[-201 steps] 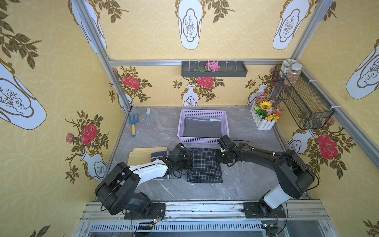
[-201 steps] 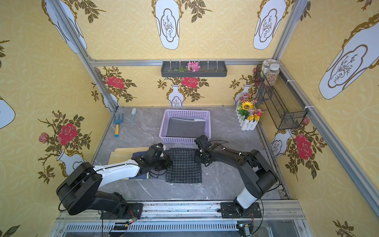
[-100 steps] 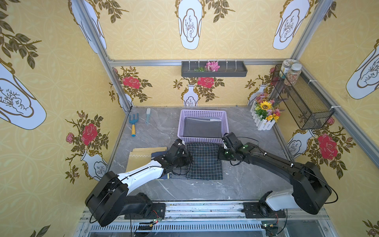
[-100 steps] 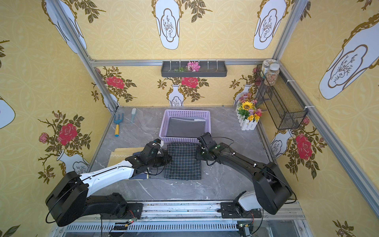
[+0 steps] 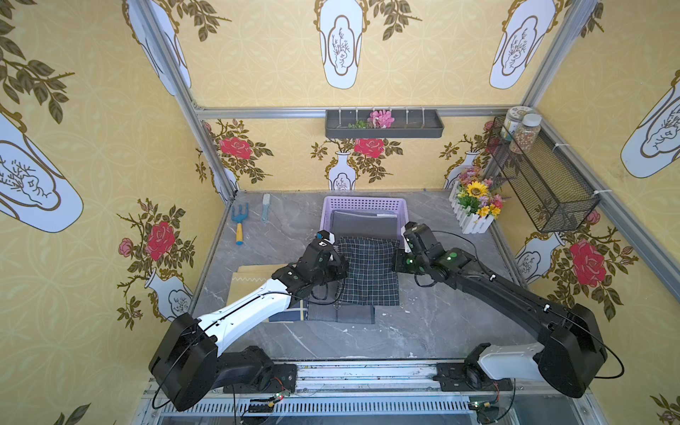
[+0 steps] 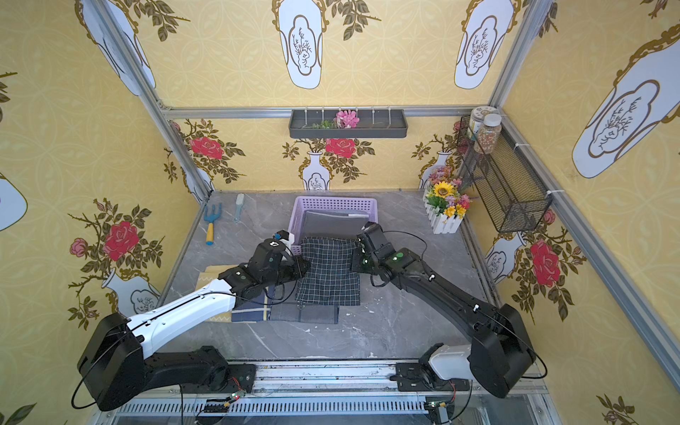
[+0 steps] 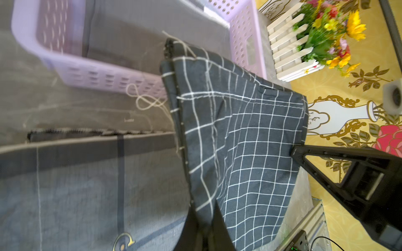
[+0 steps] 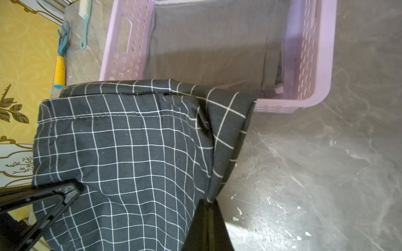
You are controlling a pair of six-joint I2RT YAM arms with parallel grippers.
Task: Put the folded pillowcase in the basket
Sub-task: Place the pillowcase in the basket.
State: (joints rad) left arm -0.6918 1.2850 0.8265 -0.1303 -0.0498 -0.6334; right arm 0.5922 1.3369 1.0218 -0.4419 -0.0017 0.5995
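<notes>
The folded pillowcase (image 5: pixel 368 272) (image 6: pixel 327 272), dark with a white grid, hangs lifted between my two grippers. My left gripper (image 5: pixel 340 266) (image 7: pixel 205 208) is shut on its left edge. My right gripper (image 5: pixel 399 263) (image 8: pixel 208 204) is shut on its right edge. The pillowcase's far edge (image 8: pixel 139 87) reaches the near rim of the lilac basket (image 5: pixel 364 200) (image 6: pixel 336 200) (image 7: pixel 97 71) (image 8: pixel 322 54). A folded grey cloth (image 5: pixel 364 224) lies inside the basket. The left wrist view shows the right gripper (image 7: pixel 292 152) across the pillowcase (image 7: pixel 239 141).
Below the pillowcase lie a grey folded cloth (image 5: pixel 342 314), a navy one (image 5: pixel 290 314) and a tan one (image 5: pixel 254 276). A garden fork (image 5: pixel 239 224) and brush (image 5: pixel 265 208) lie far left. A flower box (image 5: pixel 474 206) stands far right under a black wire basket (image 5: pixel 541 184).
Both grippers have carried the pillowcase away from the table's front towards the basket, and its far edge now reaches the basket's near rim. A grey cloth beneath has come into view.
</notes>
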